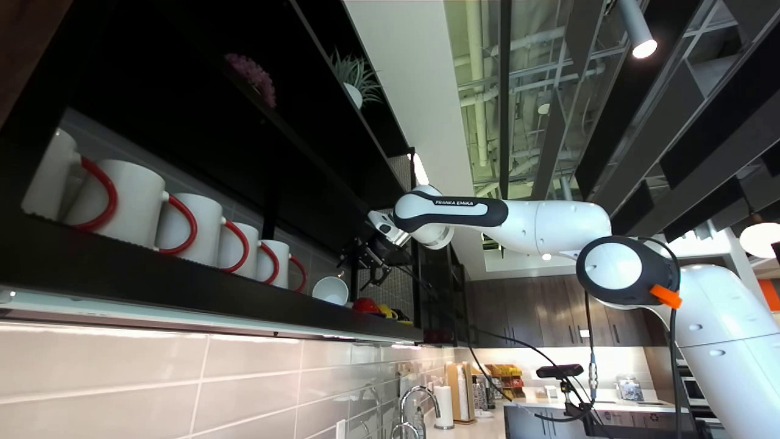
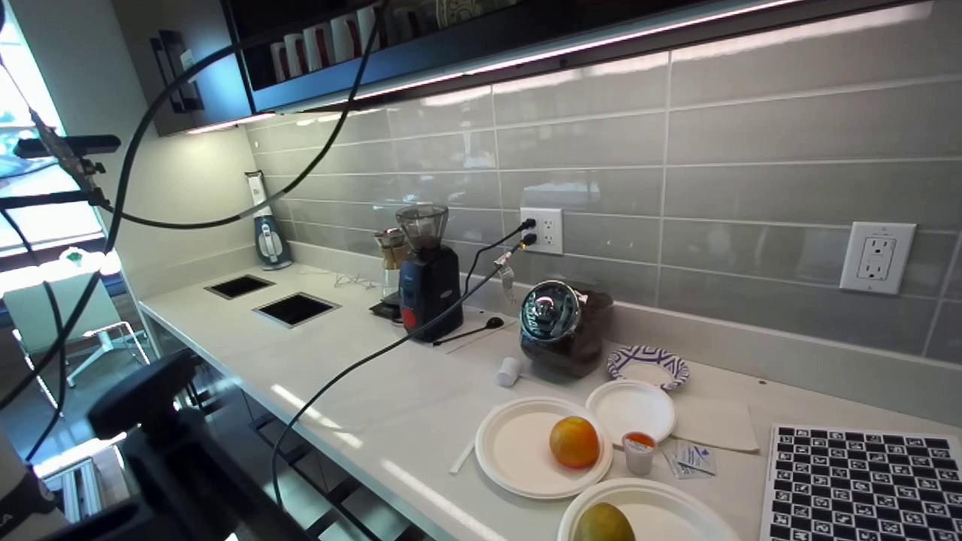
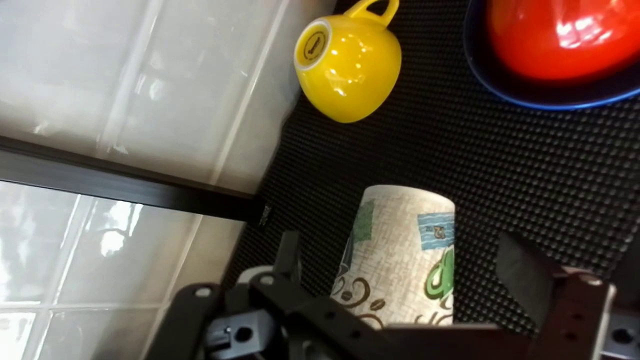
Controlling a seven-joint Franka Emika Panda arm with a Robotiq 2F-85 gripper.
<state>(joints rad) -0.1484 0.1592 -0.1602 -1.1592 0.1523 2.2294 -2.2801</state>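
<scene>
Cup (image 3: 405, 260) showed between jaws spread wide, holding nothing, gap each side; yellow mug (image 3: 350, 70) beyond jaws. Probably flimsy, cup called for centred, gentle squeeze.

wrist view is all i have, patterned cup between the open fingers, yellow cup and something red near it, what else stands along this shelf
Observer: In an exterior view, a row of white mugs with red handles stands along the shelf.
Operator: ok, anything higher up than the gripper
Observer: Yes, a potted plant sits higher up, seen in an exterior view.
Operator: and what about the counter
Observer: In an exterior view, an orange fruit rests on a white plate there.
</scene>
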